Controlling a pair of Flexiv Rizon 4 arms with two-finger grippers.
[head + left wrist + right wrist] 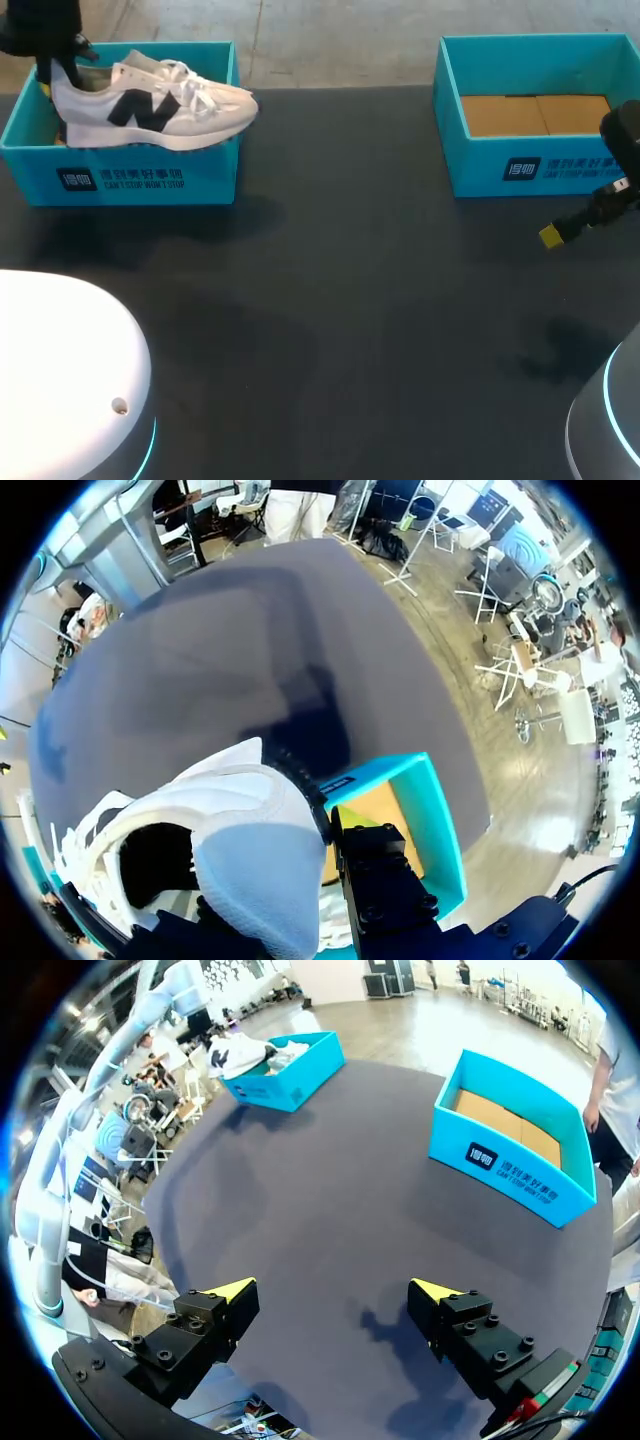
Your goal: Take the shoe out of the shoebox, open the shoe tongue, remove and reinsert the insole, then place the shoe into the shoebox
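surface (350, 300): dark, matte, flat; spread beneath right gripper (333, 1288).
right gripper: fingers wide apart, nothing between; second box (515, 1150), teal with a cardboard floor, ahead.
left gripper (262, 880): clamped on heel of shoe (150, 105); one finger mostly hidden behind it.
shoe: white, laced, padded collar; over teal shoebox (130, 175) beneath gripper.

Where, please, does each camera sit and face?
Head: above and behind, looking down on the table; left arm and right gripper show.
Left wrist: on that arm, facing along the left gripper, shut on the shoe over the left box.
Right wrist: on that arm, facing across the table; the open right gripper shows.
All three share the shoe.
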